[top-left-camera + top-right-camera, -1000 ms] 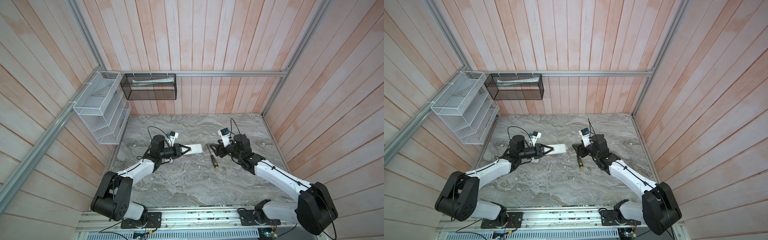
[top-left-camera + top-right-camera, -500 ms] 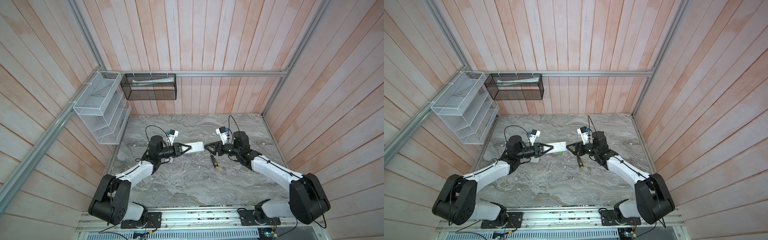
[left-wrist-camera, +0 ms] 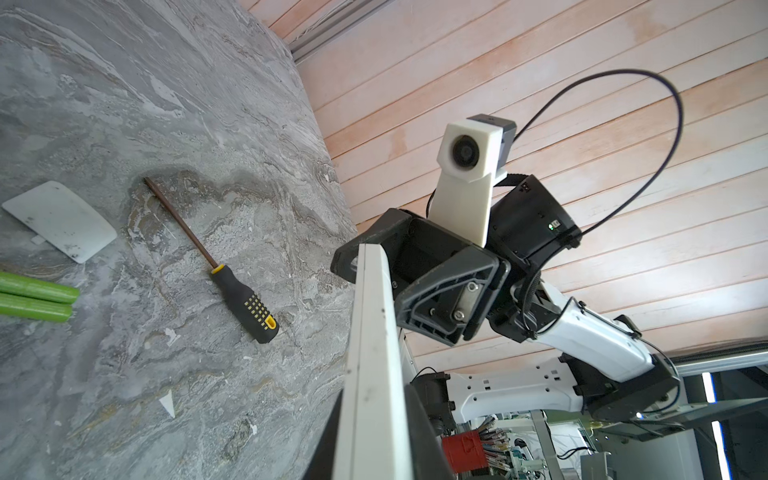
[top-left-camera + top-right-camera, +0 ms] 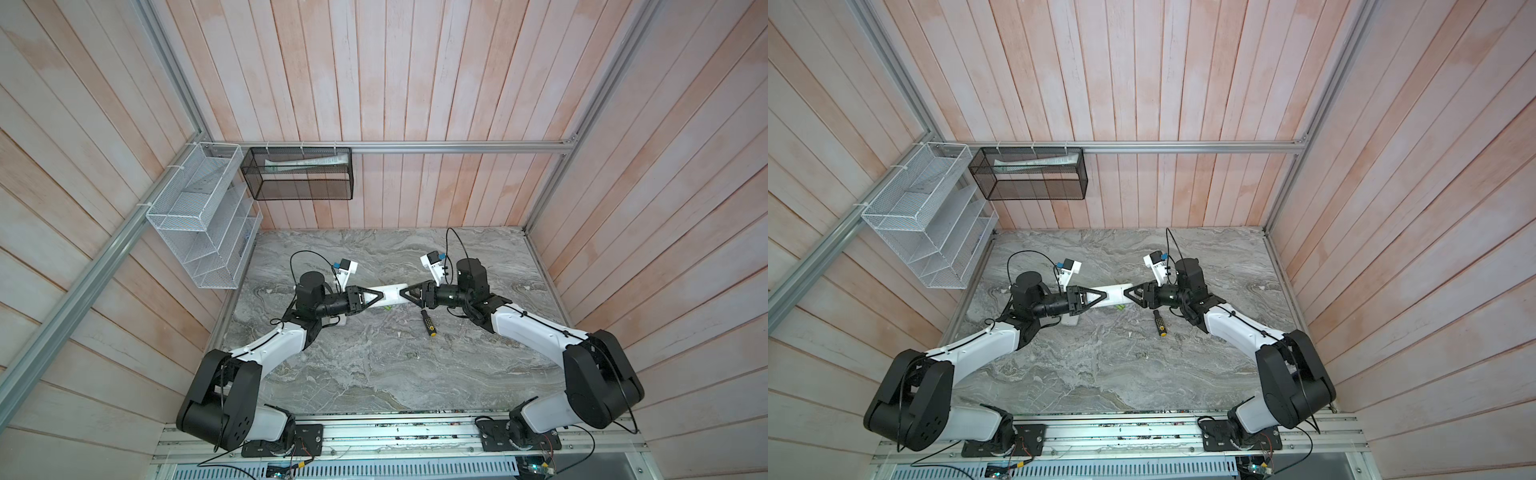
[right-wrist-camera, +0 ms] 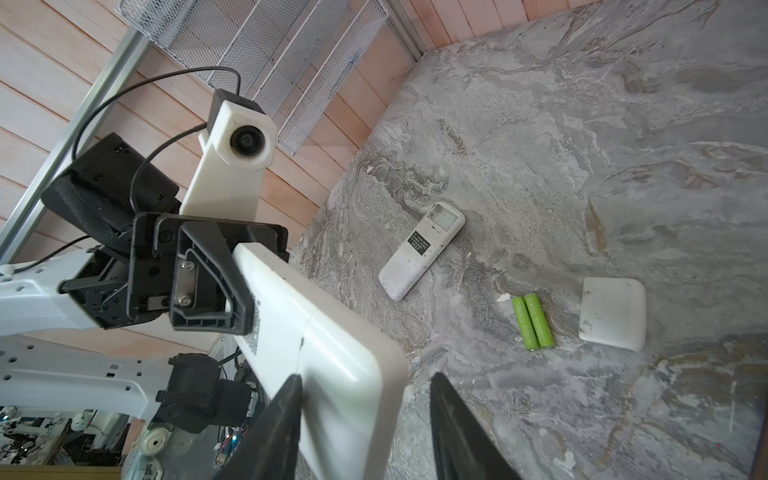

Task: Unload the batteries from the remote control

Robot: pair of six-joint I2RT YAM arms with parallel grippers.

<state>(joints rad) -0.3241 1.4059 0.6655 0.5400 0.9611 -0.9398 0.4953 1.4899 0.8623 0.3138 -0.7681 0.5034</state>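
My left gripper (image 4: pixel 376 296) is shut on a white remote control (image 4: pixel 390 293), held off the table with its free end pointing right. In the left wrist view the remote (image 3: pixel 374 353) runs edge-on between the fingers. My right gripper (image 5: pixel 365 378) is open and straddles that free end (image 5: pixel 324 332). One finger (image 5: pixel 286 399) touches the remote, and a gap separates the other from it. Two lime green batteries (image 5: pixel 533 322) lie side by side on the marble, also seen in a top view (image 4: pixel 1120 307).
A black-and-yellow screwdriver (image 4: pixel 428 322) lies just below my right gripper. A second white remote (image 5: pixel 422 249) and a loose white cover (image 5: pixel 613 313) lie on the table near the batteries. A white wire rack (image 4: pixel 199 216) and a black mesh basket (image 4: pixel 297 172) hang on the walls.
My right gripper has moved left until its jaws are around the remote's free end, and the jaws have narrowed. The left gripper has kept its hold and brought the remote slightly right.
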